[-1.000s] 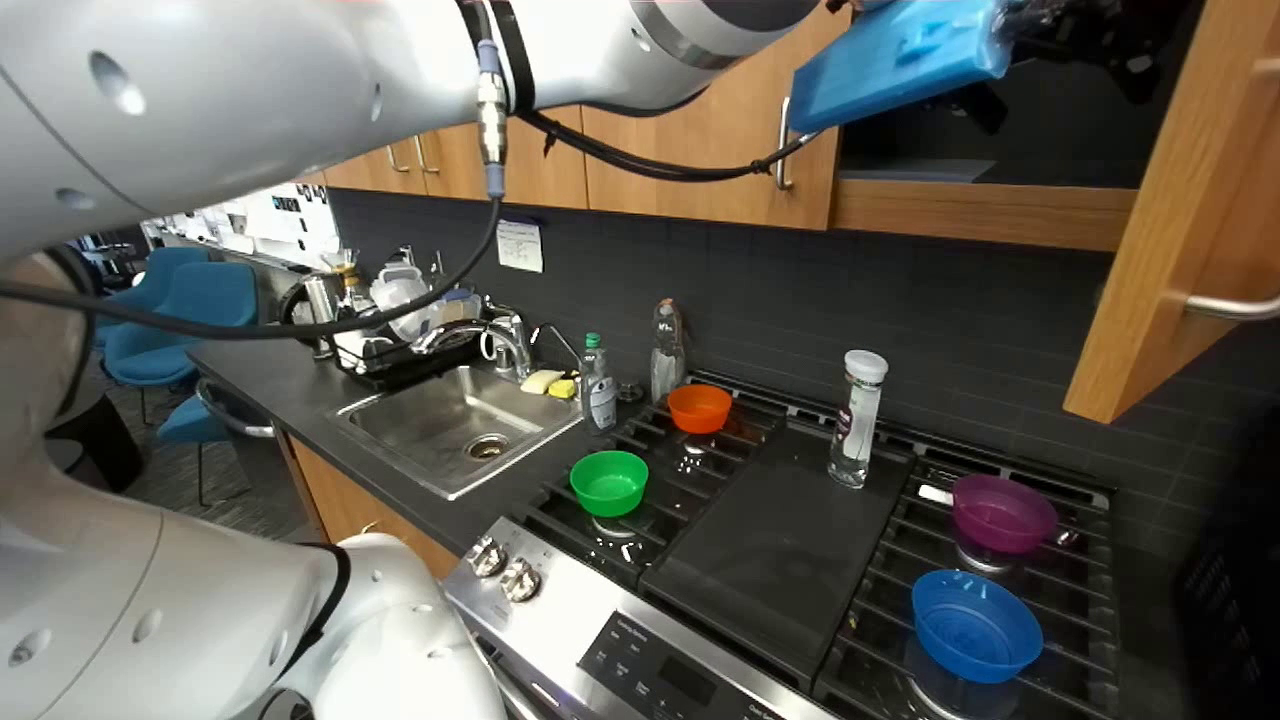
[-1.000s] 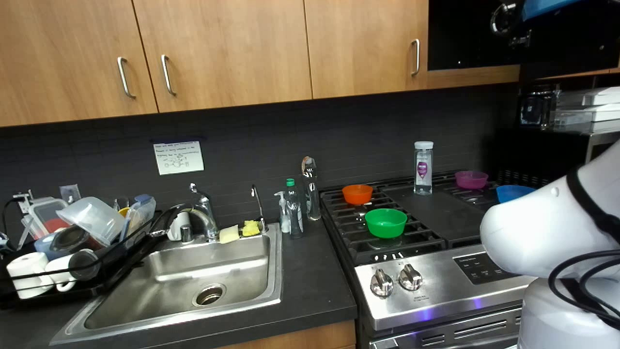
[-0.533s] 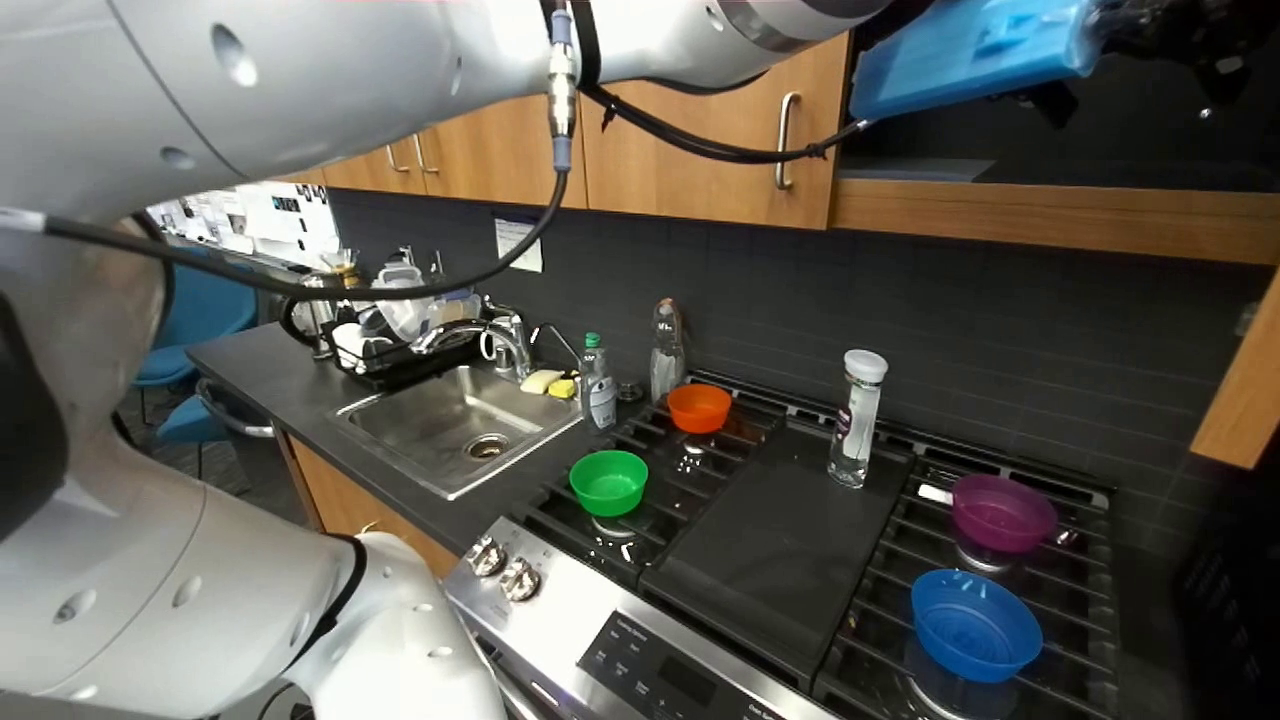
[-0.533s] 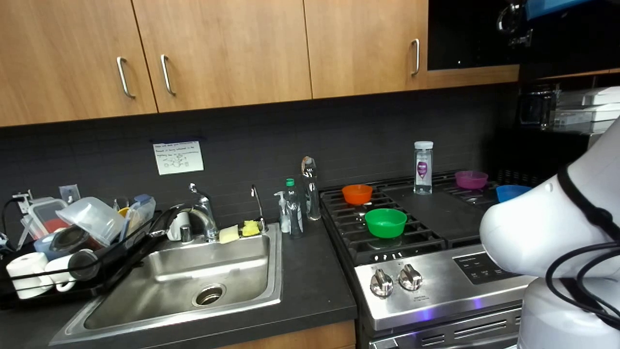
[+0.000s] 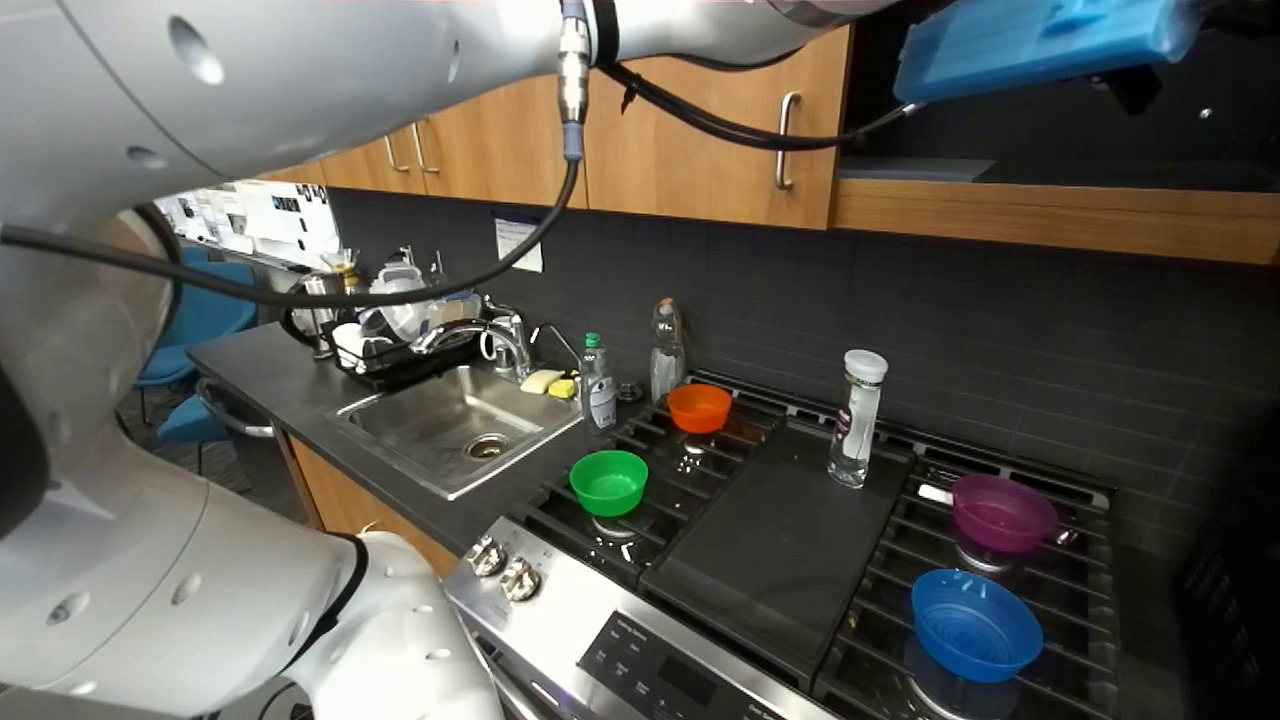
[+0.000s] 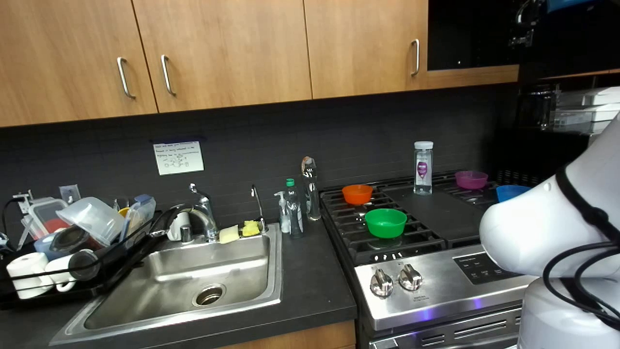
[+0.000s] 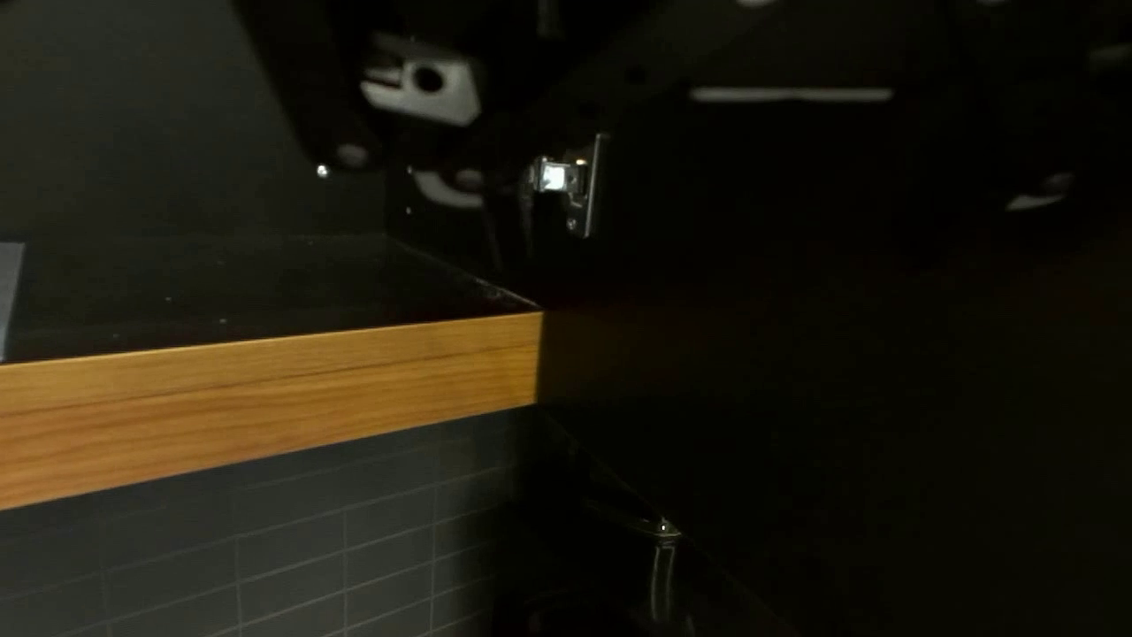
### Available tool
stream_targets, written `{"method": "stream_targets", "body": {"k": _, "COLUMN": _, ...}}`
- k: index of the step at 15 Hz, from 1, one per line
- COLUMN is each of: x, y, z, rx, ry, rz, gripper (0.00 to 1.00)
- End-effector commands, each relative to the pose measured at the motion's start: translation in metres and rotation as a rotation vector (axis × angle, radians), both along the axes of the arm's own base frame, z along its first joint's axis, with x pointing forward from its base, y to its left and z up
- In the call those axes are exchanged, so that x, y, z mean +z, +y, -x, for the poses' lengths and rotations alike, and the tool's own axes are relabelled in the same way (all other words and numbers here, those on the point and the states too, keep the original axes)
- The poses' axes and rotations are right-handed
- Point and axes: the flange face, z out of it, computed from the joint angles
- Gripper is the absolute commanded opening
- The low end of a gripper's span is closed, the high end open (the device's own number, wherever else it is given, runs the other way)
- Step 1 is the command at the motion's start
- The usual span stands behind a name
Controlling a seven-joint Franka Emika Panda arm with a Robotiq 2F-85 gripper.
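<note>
My gripper (image 7: 761, 221) comes in from the top of the wrist view, very dark, with its fingers wide apart and nothing visible between them. The left finger side (image 7: 451, 190) shows faintly; the right one is mostly lost in shadow. It is up at the open wall cabinet, whose wooden bottom edge (image 7: 265, 380) also shows in both exterior views (image 5: 1050, 215) (image 6: 472, 75). A metal hinge (image 7: 566, 181) lies just behind the jaws. The dark surface at the right (image 7: 840, 398) appears to be the open door's inner side; contact cannot be told. A blue cover (image 5: 1040, 50) wraps the wrist.
Below, an orange bowl (image 5: 700, 408), green bowl (image 5: 609, 483), purple bowl (image 5: 1003, 513), blue bowl (image 5: 975, 625) and a white-capped bottle (image 5: 856, 420) stand on the stove. A shut cabinet door with a handle (image 5: 785, 140) is beside the opening. Sink (image 6: 276, 261) and dish rack (image 6: 97, 286) lie farther along.
The arm and blue-wrapped wrist have moved right in both exterior views. The wooden cabinet door has swung farther open, out of exterior view 1. Bowls and bottle have not moved.
</note>
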Motion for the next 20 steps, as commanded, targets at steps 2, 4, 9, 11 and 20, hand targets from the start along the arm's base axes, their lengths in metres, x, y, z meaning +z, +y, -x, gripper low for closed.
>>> {"method": "stream_targets", "body": {"k": 2, "x": 0.0, "y": -0.016, "z": 0.005, "rx": -0.02, "ry": -0.001, "rz": -0.044, "gripper": 1.0}}
{"method": "stream_targets", "body": {"k": 4, "x": -0.008, "y": -0.022, "z": 0.005, "rx": -0.027, "ry": 0.006, "rz": -0.067, "gripper": 1.0}}
{"method": "stream_targets", "body": {"k": 9, "x": -0.027, "y": -0.039, "z": 0.001, "rx": -0.05, "ry": 0.041, "rz": -0.106, "gripper": 1.0}}
{"method": "stream_targets", "body": {"k": 11, "x": -0.034, "y": -0.049, "z": 0.001, "rx": -0.065, "ry": 0.052, "rz": -0.122, "gripper": 1.0}}
{"method": "stream_targets", "body": {"k": 20, "x": -0.057, "y": -0.079, "z": -0.004, "rx": -0.118, "ry": 0.075, "rz": -0.176, "gripper": 1.0}}
